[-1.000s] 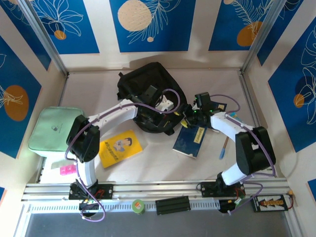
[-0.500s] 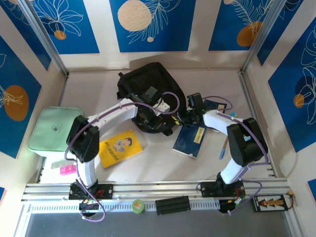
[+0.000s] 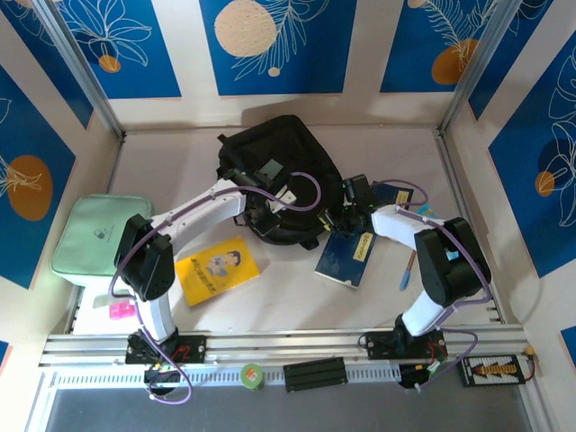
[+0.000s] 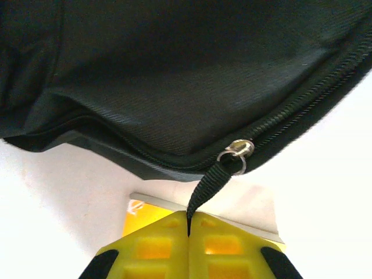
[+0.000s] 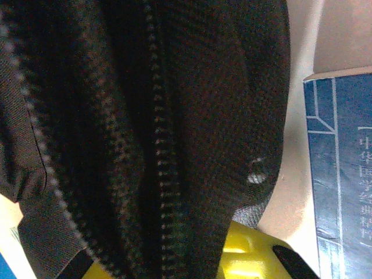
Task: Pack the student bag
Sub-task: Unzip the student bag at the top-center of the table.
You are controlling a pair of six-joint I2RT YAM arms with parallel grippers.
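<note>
The student bag [image 5: 145,116] hides the fingertips of the right gripper [image 5: 168,264]

1. R gripper [image 3: 343,211]: 1 s ago it stood just off the right side of the student bag [image 3: 270,148], jaws apart. It has since moved down at the bag's near-right edge and closed. In the R wrist view, black bag fabric now lies pressed against its yellow finger [image 5: 250,258].
2. R arm: wrist section moved left toward the bag. Elbow swung left and slightly away from the near edge. Most of this travel took place in the first half-second, w/ little after that.
3. L arm: elbow dropped left and toward the near edge, and the forearm has drawn back left.
4. Student bag: outline shifted slightly right.
</note>
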